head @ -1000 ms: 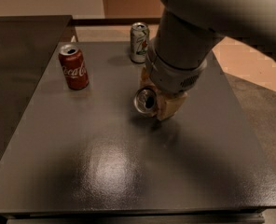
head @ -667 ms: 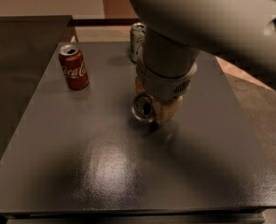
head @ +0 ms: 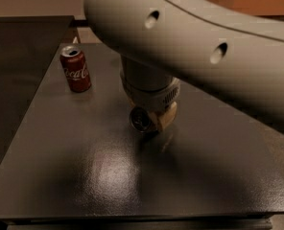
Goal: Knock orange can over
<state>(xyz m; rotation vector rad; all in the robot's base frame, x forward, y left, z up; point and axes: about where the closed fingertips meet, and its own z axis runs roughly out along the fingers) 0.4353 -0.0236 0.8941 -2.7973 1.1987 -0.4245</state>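
The orange can (head: 141,119) shows only its shiny silver top, in the middle of the dark table (head: 108,176). Its sides are hidden by my gripper. The top looks turned toward the camera, so the can seems tilted. My gripper (head: 157,119) hangs from the wide grey wrist (head: 149,87) and sits right against the can's right side, low over the table. The large arm link (head: 204,47) crosses the upper part of the view.
A red Coca-Cola can (head: 76,68) stands upright at the back left of the table. The arm hides the back middle of the table. A second dark surface (head: 17,56) lies to the left. The floor shows at the right edge.
The gripper and the can's silver top have shifted a little left and toward the front. The arm link has swung across the view and now hides the white-and-green can at the back.
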